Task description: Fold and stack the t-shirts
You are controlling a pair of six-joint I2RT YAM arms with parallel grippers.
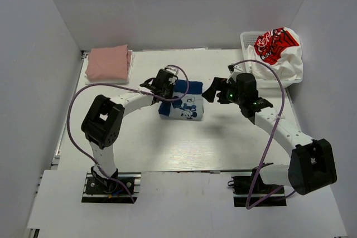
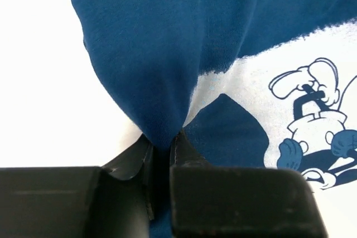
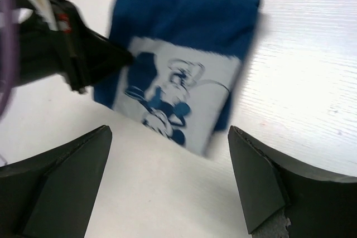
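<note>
Navy cotton t-shirt [image 1: 181,107] lies mid-table [image 1: 167,149], folded to a compact rect., print up. L gripper [image 2: 164,143] is clamped on a pinch of fabric at the middle of its left edge, presumably for a lift or carry. R gripper [image 3: 169,137] is poised just beside the tee, fingers wide apart, nothing held. Pink t-shirt [image 1: 107,62] is folded at far left, the likely stack site. White/red t-shirt [image 1: 279,48] is heaped in the basket [image 1: 248,40], not yet folded.

Three tees can be counted: one white tee [image 1: 279,48] in the basket [image 1: 246,42], one navy tee [image 1: 185,107] left of the basket, one pink tee [image 1: 107,62] far left of it. One basket. Two grippers: left gripper [image 2: 164,140], right gripper [image 3: 168,131].
</note>
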